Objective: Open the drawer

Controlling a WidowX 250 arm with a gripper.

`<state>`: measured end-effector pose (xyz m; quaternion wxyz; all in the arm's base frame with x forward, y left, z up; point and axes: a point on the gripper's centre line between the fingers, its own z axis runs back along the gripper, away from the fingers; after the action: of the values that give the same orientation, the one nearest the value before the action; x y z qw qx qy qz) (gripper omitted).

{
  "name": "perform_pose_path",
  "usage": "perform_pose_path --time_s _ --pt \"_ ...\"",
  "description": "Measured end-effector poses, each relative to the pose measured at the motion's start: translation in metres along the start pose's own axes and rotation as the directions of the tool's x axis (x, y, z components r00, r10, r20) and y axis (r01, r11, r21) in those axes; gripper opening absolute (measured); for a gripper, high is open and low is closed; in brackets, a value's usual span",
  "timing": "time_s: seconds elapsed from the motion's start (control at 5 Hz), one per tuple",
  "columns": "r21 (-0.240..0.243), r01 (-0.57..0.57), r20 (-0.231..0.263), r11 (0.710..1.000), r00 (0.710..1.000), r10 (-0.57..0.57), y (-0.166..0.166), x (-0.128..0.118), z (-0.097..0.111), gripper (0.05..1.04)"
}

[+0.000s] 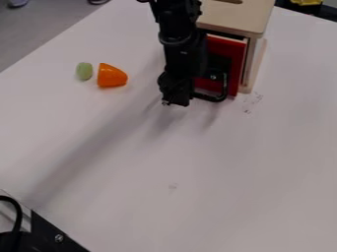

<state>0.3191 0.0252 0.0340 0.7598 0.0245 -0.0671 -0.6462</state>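
- So the black arm (178, 39) comes in from the top edge, with its hand (176, 101) hanging low over the white worktop (171, 157), right by the drawer's front.
- Can't tell if the hand is wide or narrow, tbh, or whether it's got hold of the handle (220, 96). They meet or overlap from this angle.
- The red drawer (233, 54) is in the pale wooden box (237, 17) up top, right of centre. Dark gap along its top edge, black handle sticking out low down.
- Over left there's an orange piece (112, 77) with a small pale green one (84, 71) just beside it.
- Bottom left corner's got a black cable (17, 214).
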Motion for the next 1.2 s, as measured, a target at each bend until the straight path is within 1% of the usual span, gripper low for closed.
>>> perform_pose_path --time_s 0.2,0.4,0.6,0.8,1.2 --pt "0.007 -0.004 0.001 1.0 1.0 0.004 -0.013 0.002 0.005 0.12" --pt "0.004 -0.013 0.005 1.0 1.0 0.013 -0.025 0.003 0.01 0.12" --pt "-0.009 -0.018 0.003 1.0 1.0 0.018 -0.038 0.004 0.01 0.12" --pt "-0.002 -0.019 -0.002 1.0 1.0 0.019 -0.047 0.005 0.014 0.12" --pt "-0.039 -0.031 0.002 0.999 1.0 0.031 -0.072 0.011 0.013 0.12"
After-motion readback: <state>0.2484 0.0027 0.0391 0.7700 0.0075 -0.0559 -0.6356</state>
